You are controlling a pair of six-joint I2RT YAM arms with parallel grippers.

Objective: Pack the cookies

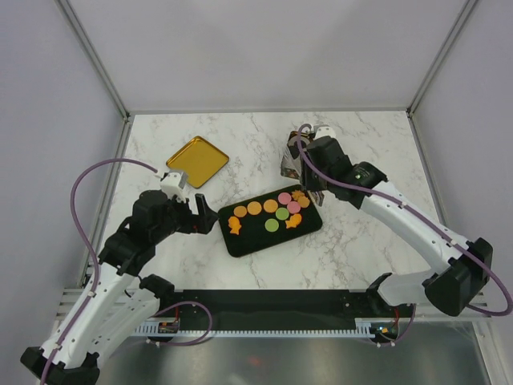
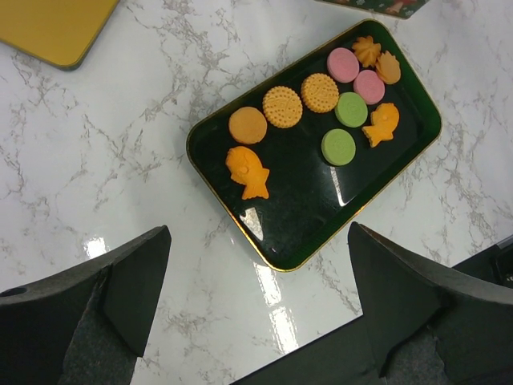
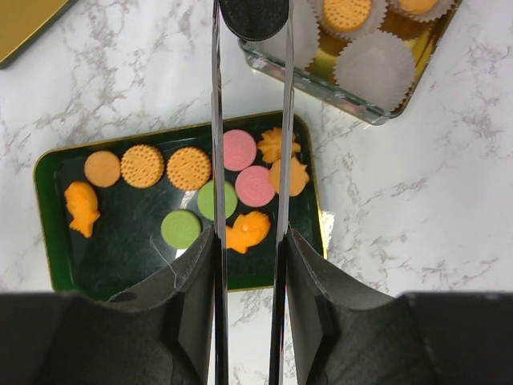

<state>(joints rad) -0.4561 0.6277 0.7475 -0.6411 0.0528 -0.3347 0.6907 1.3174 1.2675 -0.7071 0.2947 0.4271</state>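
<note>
Several cookies (image 1: 271, 216), orange, pink and green, some fish-shaped, lie on the black tray (image 1: 248, 241). They show in the left wrist view (image 2: 282, 106) and the right wrist view (image 3: 240, 150) too. My right gripper (image 3: 252, 32) has long thin blades shut on a round black cookie (image 3: 253, 14). It holds the cookie over the near edge of a tin (image 3: 385, 112) lined with white paper cups (image 3: 377, 64). Two cups hold orange cookies (image 3: 346, 14). My left gripper (image 2: 256, 313) is open and empty, above the marble by the tray's left end.
A gold lid (image 1: 197, 160) lies at the back left and also shows in the left wrist view (image 2: 56, 28). The tin (image 1: 288, 160) stands behind the tray under the right arm (image 1: 309, 152). Grey walls enclose the marble table.
</note>
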